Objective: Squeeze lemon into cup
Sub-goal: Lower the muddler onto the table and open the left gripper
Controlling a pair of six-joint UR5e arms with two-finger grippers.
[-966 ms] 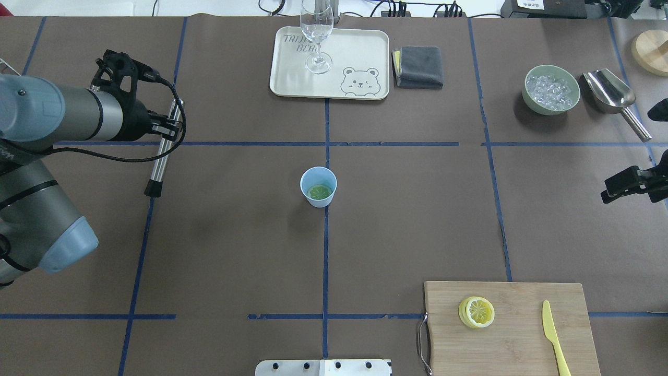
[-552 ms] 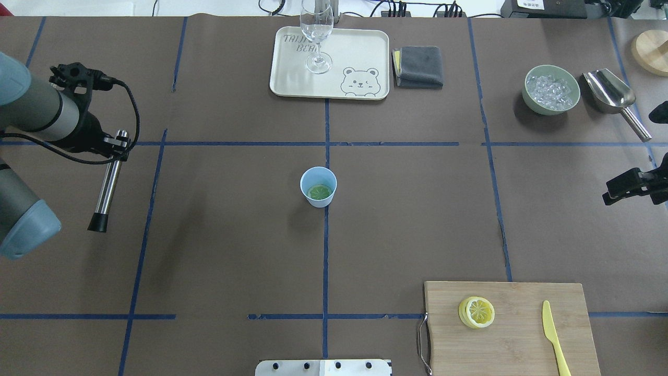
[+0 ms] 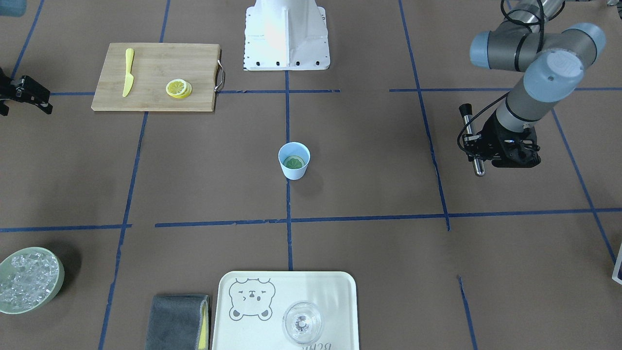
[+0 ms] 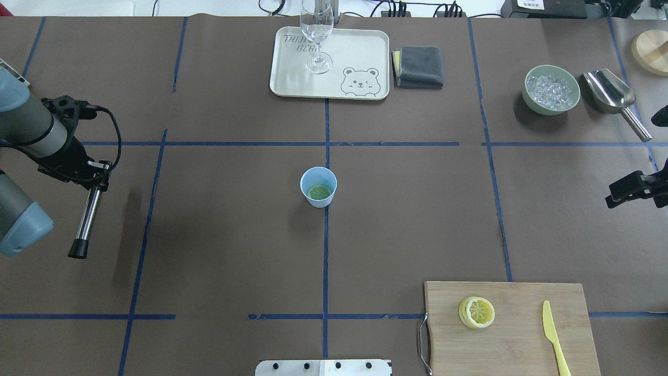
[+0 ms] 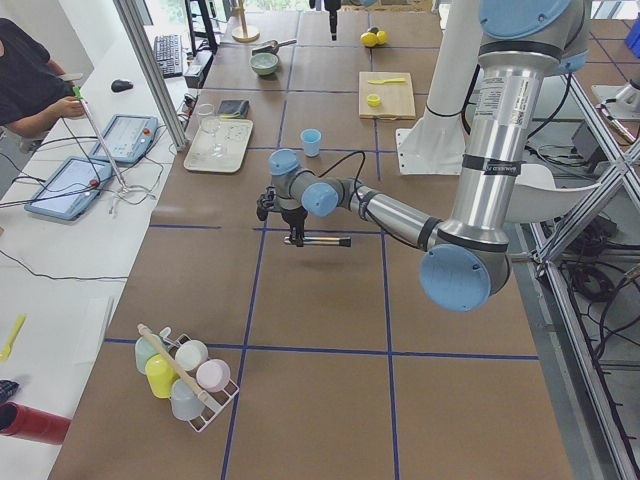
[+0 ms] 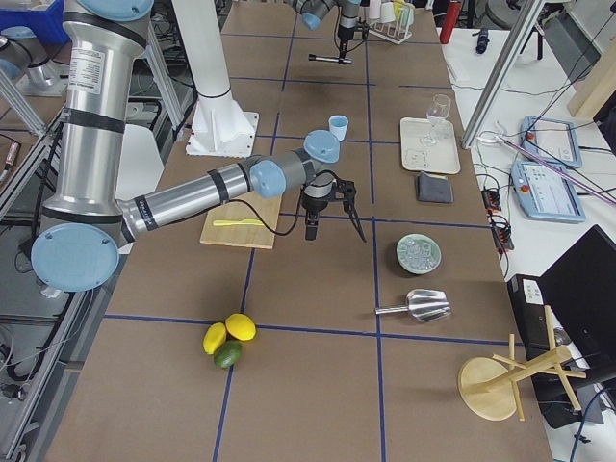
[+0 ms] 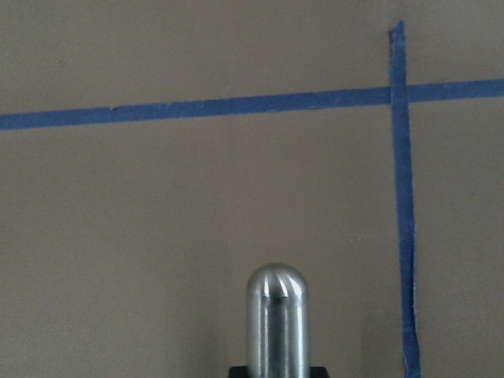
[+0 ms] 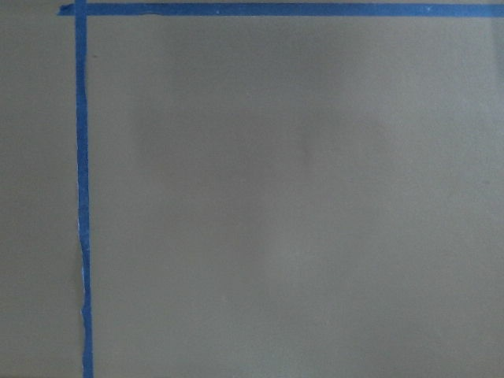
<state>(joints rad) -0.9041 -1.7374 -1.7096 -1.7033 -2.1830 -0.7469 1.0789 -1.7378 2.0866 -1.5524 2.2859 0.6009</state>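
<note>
The light-blue cup point(image 4: 318, 180) stands at the table's middle, also in the front view point(image 3: 294, 167). A round greenish slice point(image 4: 320, 192) lies flat in its bottom. A small stack of yellow lemon slices point(image 4: 476, 312) lies on the wooden cutting board point(image 4: 511, 344). My left gripper point(image 4: 96, 175) is far left of the cup, shut on a steel rod with a black tip point(image 4: 86, 219); the rod's rounded end shows in the left wrist view point(image 7: 277, 315). My right gripper point(image 4: 634, 188) is at the right edge, open and empty, far from cup and board.
A yellow toy knife point(image 4: 553, 334) lies on the board. At the back are a cream tray point(image 4: 360, 47) with a clear glass point(image 4: 317, 36), a grey cloth point(image 4: 418, 66), a green ice bowl point(image 4: 551, 90) and a metal scoop point(image 4: 610, 94).
My left arm has swung left and toward the table's front with the steel rod, away from the cup. The right gripper has barely moved. Cup and lemon slices are unmoved.
</note>
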